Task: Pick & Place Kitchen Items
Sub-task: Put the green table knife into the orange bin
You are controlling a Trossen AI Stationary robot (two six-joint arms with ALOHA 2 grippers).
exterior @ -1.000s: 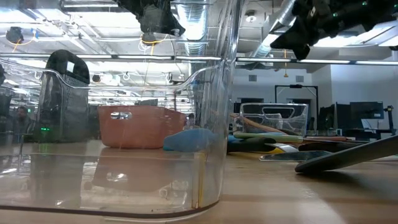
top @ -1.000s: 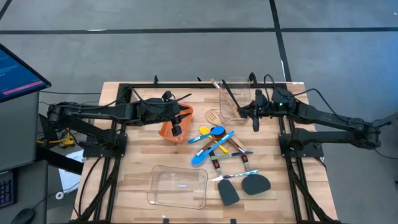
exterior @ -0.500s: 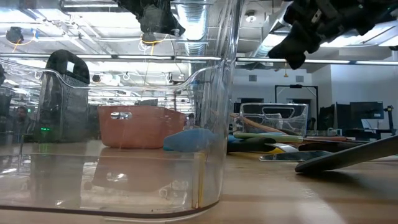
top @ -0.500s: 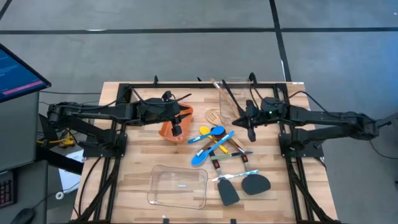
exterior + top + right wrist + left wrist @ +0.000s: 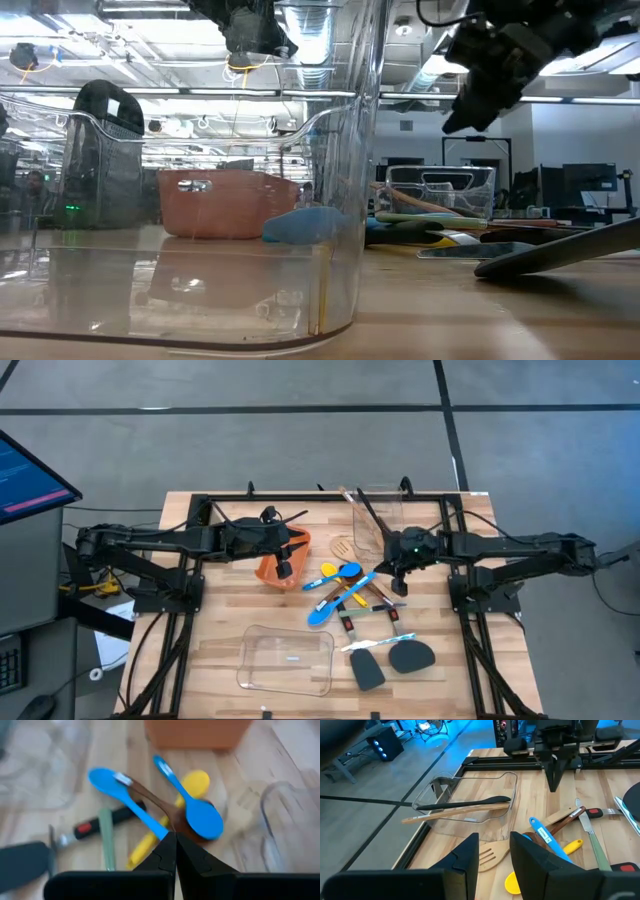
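Observation:
The kitchen items lie in a loose pile (image 5: pixel 350 592) on the wooden table's middle: blue spoons (image 5: pixel 202 817), a yellow spoon (image 5: pixel 195 782), a wooden turner (image 5: pixel 492 856) and slim dark-handled tools. Two black spatulas (image 5: pixel 390 660) lie nearer the front edge. My right gripper (image 5: pixel 398 584) hangs shut and tilted down just above the pile's right side (image 5: pixel 172 840), holding nothing. My left gripper (image 5: pixel 285 569) hovers open over the orange bin (image 5: pixel 270 570); nothing shows between its fingers (image 5: pixel 495 847).
A clear container (image 5: pixel 375 525) at the far side holds a black spatula (image 5: pixel 470 803) and a wooden spoon (image 5: pixel 455 814). A second clear container (image 5: pixel 287 660) sits near the front edge and fills the low view's foreground (image 5: pixel 200 200). A monitor (image 5: pixel 25 475) stands off the table's left.
My right gripper has come from beside the far clear container toward the near edge and slightly left, sinking and tipping its fingers further down over the utensil pile. It has stayed shut.

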